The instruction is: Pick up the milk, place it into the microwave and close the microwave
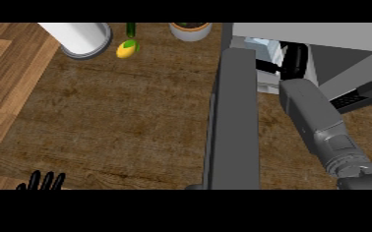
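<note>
My right robot hand [294, 61] inside microwave [312, 30] beside milk [259, 45]; can't tell if clamped. Set milk deep, back out clear of door [236, 128].

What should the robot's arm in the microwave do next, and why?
Probably draw the right hand back out of the microwave. It reaches inside, beside what may be the milk, and the open door likely cannot swing shut while the arm is in its way.
</note>
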Motion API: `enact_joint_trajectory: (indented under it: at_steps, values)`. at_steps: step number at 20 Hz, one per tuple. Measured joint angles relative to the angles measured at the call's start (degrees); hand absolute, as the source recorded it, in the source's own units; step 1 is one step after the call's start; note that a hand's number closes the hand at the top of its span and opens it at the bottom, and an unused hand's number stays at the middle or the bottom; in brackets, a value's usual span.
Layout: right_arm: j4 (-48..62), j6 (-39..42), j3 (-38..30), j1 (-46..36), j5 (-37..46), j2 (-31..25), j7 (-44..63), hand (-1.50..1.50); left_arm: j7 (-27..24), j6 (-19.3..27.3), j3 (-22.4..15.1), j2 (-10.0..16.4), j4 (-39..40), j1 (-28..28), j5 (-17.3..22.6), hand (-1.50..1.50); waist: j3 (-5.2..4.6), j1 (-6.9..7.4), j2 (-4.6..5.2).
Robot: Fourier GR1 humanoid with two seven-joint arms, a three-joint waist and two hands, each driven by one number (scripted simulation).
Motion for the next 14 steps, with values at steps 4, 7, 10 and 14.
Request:
enact_joint_trajectory:
  at_steps: [4,7,10,14]
  values:
    - [0.3,-2.9,-0.5,-0.6,0.3,0.1,0.3,1.5,0.3,-0.2,-0.1,0.0,0.9,-0.9,0.1,-1.5,0.0,0.46,0.26]
    - [2.4,-6.0,-0.4,0.0,1.2,-1.2,2.4,-1.5,0.1,-0.4,0.1,0.1,1.3,-1.5,-0.1,-1.5,-0.23,0.73,0.74]
    - [6.2,-12.3,1.3,2.4,3.6,-3.5,8.6,-1.5,-0.1,-0.6,0.2,0.3,1.4,-1.7,-0.3,-1.5,-0.57,1.38,1.42]
    - [8.3,-18.0,4.6,4.5,7.3,-4.3,16.3,-1.5,-0.2,-0.8,0.0,0.5,1.7,-2.6,-0.8,-1.5,-0.56,2.51,1.75]
